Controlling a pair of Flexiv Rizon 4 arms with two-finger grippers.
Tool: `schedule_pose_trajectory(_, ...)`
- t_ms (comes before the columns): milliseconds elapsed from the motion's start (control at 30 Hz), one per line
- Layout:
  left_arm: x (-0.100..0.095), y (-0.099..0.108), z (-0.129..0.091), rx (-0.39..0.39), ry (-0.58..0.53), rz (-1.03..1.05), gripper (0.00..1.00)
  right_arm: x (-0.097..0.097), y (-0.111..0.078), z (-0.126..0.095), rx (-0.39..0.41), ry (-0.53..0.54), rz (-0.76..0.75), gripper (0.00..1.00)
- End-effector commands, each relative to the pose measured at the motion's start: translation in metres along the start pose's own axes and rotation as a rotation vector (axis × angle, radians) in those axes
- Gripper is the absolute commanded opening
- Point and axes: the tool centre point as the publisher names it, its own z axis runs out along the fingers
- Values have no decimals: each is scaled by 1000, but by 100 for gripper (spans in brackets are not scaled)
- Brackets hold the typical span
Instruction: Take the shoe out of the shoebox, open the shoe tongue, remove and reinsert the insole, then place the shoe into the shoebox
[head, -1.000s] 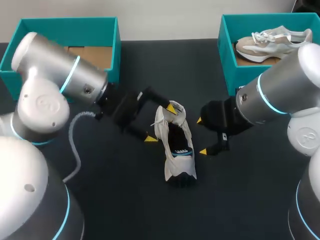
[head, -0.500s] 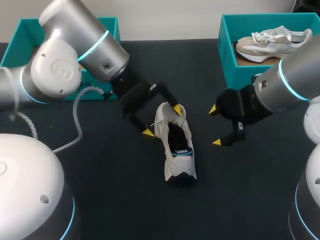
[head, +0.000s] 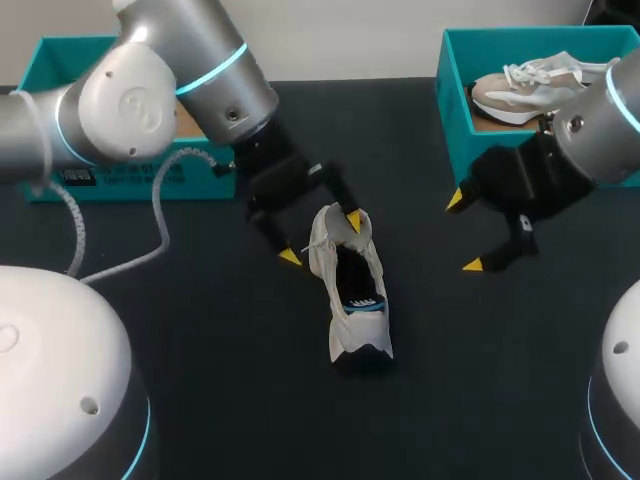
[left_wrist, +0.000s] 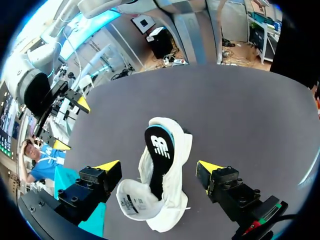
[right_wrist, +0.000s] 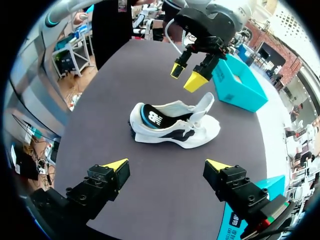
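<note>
A white shoe (head: 352, 290) lies in the middle of the dark table, heel toward the front edge. Its tongue (left_wrist: 132, 200) is folded out, and a black insole (left_wrist: 159, 150) with a blue edge shows inside. My left gripper (head: 320, 238) hangs open over the tongue end, its yellow fingertips (left_wrist: 107, 166) on either side of the shoe (left_wrist: 165, 190) and not closed on it. My right gripper (head: 463, 232) is open and empty to the shoe's right, well clear of it. In the right wrist view the shoe (right_wrist: 175, 125) lies ahead of the right gripper (right_wrist: 167, 165).
A teal shoebox (head: 455, 95) at the back right holds a second, beige shoe (head: 545, 85). Another teal box (head: 225, 95) stands at the back left behind my left arm. A grey cable (head: 150, 250) loops off the left arm over the table.
My right gripper has drawn back from the shoe, to the right and toward the right box. The left arm has swung upward and back while its gripper stayed over the tongue. The shoe has not moved.
</note>
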Motion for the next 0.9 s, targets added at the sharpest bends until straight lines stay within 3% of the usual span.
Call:
schedule_pose_trajectory(33,-13,8,-1,13,148,18,100,3,1,-23,6,4,-4,100)
schedule_pose_trajectory(300,-18,6,10,-5,292,96,100,2,4,-25,11,-7,16,100)
schedule_pose_trajectory(433,-17,5,13,-4,303,116,96,2,4,-25,11,-7,16,100)
schedule_pose_trajectory(467,-17,5,14,-10,307,116,70,2,4,-25,11,-7,16,100)
schedule_pose_trajectory(500,-17,5,14,-15,309,120,16,2,4,-25,11,-7,16,100)
schedule_pose_trajectory(533,-16,4,14,-27,310,130,0,2,4,-25,11,-7,16,100)
schedule_pose_trajectory(767,-15,-6,15,-101,303,143,0,2,4,-25,11,-7,16,100)
schedule_pose_trajectory(900,-14,-11,23,-87,304,148,0,2,4,-25,11,-7,16,100)
